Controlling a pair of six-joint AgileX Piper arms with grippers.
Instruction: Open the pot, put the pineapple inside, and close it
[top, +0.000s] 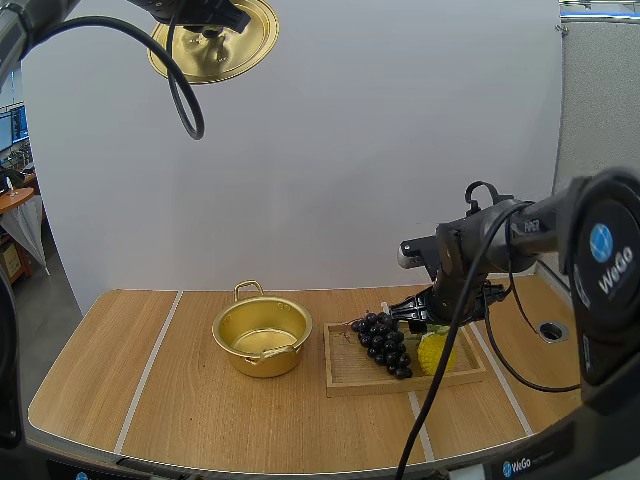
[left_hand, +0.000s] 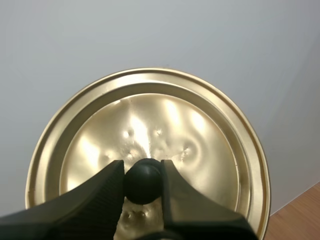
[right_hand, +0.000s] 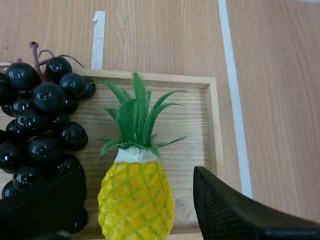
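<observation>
Up high, our left gripper (left_hand: 142, 172) is clenched on the round black knob (left_hand: 142, 184) of the shiny gold metal lid (left_hand: 167, 120), with one ribbed finger pressed on either side of the knob. In the high view the lid hangs tilted, well above the light wooden table (top: 130, 400) and well apart from everything on it.

Down on the table, the round gold metal pot (top: 262, 336) with loop handles stands upright with its mouth open. It sits near the left end of the shallow rectangular wooden tray (top: 372, 387).

And here is the fruit: the small yellow pineapple with spiky green leaves (right_hand: 135, 192) lies on its side in the tray, toward the tray's right end. Its leaves point to the tray's far rim. Just beside it on the left lies the bunch of glossy black grapes (right_hand: 42, 125) with a purple stem.

Our right gripper (right_hand: 137, 200) hangs low over the tray with its fingers spread wide, holding nothing. The pineapple's yellow body lies between them: one finger is by the grapes and the other on the side of the tray's right rim. We cannot tell whether either finger touches the fruit.
</observation>
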